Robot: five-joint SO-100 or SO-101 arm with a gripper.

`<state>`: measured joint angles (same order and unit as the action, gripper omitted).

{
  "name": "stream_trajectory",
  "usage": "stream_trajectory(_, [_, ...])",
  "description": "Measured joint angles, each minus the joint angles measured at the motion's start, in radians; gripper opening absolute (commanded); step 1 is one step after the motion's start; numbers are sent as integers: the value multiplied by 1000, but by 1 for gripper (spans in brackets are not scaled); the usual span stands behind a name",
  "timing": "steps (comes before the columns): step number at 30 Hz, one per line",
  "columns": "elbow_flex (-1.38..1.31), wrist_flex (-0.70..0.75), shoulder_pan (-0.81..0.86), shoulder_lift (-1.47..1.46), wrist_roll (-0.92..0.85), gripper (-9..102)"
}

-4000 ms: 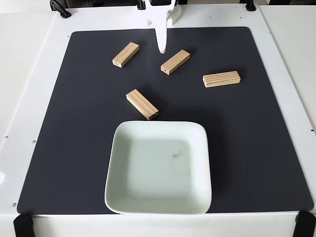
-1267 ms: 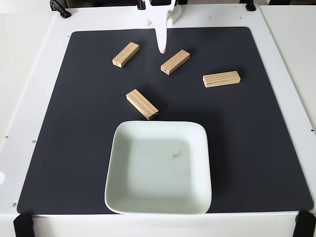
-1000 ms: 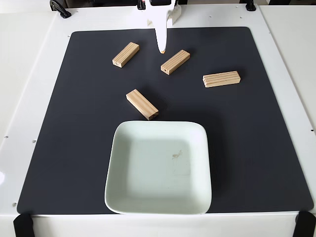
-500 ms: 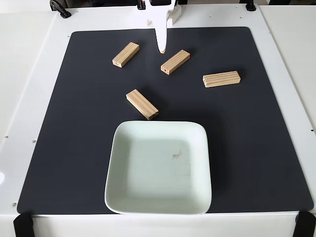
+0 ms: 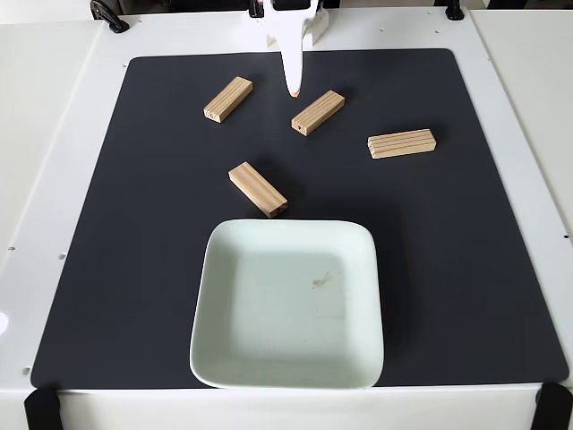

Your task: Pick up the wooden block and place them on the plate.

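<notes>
Lying diagonally beside the closed, empty gripper (image 5: pixel 293 91), a wooden block (image 5: pixel 318 112) runs lower-left to upper-right

**White table, black mat, even light**

White table (image 5: pixel 63 134) spans the frame. Large matte black mat (image 5: pixel 161 296) covers its centre, corners rounded. Black clamps at the lower left (image 5: pixel 40 408) and lower right (image 5: pixel 553 405) corners. Small screw holes dot the left edge. Soft, even light; faint shadows.
</notes>
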<state>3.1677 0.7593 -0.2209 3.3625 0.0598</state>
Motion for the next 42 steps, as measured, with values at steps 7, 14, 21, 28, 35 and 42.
stream_trajectory(7, [-12, 14, -54, 0, 0, -1])
stream_trajectory(14, [-244, 258, -61, -141, 0, 0])
stream_trajectory(21, [-661, 485, -63, -469, 0, -1])
stream_trajectory(28, [-1172, 492, -129, -865, 0, -1])
stream_trajectory(35, [-1649, 497, -158, -1358, 0, 0])
stream_trajectory(42, [-1753, 603, -273, -1618, 0, 0])
